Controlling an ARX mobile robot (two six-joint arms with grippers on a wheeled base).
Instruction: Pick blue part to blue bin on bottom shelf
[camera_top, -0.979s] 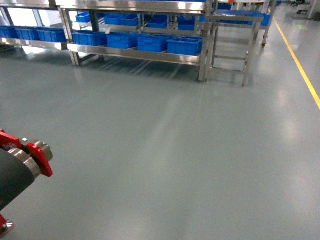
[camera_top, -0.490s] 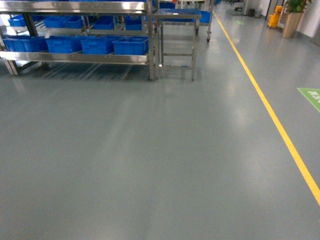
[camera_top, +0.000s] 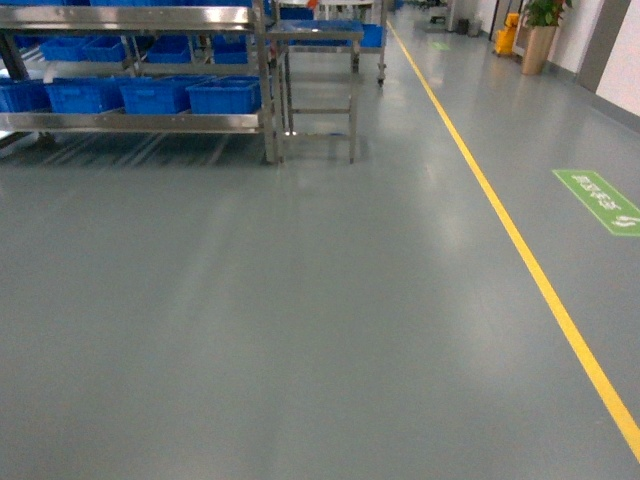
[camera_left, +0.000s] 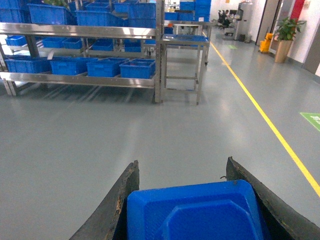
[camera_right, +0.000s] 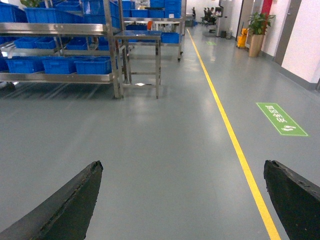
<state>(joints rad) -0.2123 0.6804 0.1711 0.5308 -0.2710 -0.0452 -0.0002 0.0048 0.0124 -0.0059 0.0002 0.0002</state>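
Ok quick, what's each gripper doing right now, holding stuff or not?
Left gripper: closed on the blue part.
Right gripper: open, holding nothing.

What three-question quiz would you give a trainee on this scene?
1. True or false: the right gripper holds something.
2. In the head view, the rack lies: A upper left, B upper right, C lower centre.
3. Fill in: the left gripper is shut on the blue ____.

Key: 1 false, its jaws stand open and empty; 2 A; 3 part.
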